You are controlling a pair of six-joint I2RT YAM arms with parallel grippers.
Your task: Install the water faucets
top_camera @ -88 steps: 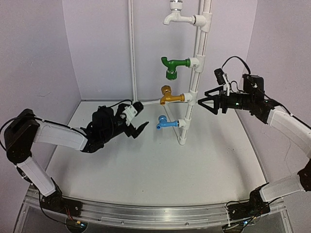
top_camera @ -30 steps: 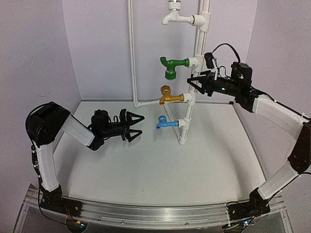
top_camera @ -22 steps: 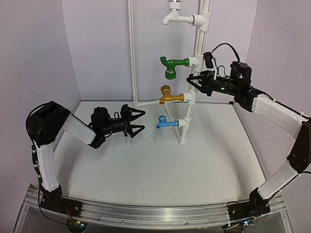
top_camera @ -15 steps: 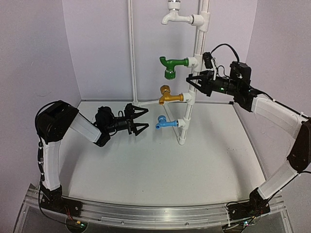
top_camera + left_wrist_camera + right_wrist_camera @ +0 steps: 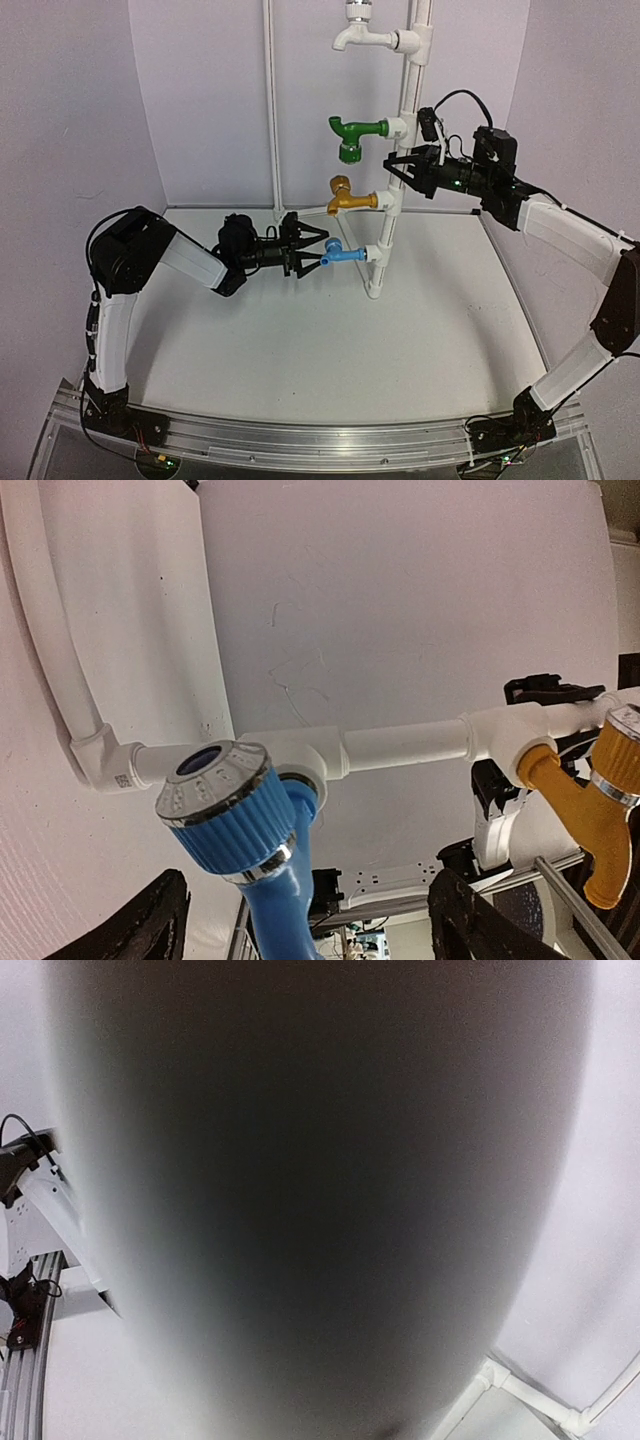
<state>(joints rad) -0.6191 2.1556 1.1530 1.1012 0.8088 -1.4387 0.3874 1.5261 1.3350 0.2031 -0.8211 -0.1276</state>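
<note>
The water faucet (image 5: 346, 255), a small sky-blue tap with a silvery ring, sticks out leftward from a fitting low on the upright white pipe (image 5: 408, 100). My left gripper (image 5: 314, 250) is open around its free end. In the left wrist view the blue ribbed knob (image 5: 232, 820) sits between the black fingers (image 5: 150, 925), which stand apart from it on both sides. My right gripper (image 5: 398, 170) is shut on the upright pipe between the green and gold taps. A blurred grey stretch of that pipe (image 5: 320, 1180) fills the right wrist view and hides the fingers.
On the same pipe are a white tap (image 5: 360, 36), a green tap (image 5: 355, 135) and a gold tap (image 5: 350, 198); the gold tap (image 5: 585, 800) also shows beside the left wrist. A thinner white pipe (image 5: 270, 110) rises at the back wall. Lilac walls enclose the table.
My left gripper has travelled right across the table until its fingers straddle the blue faucet. My right gripper closed on the upright pipe about a second ago and has stayed put.
</note>
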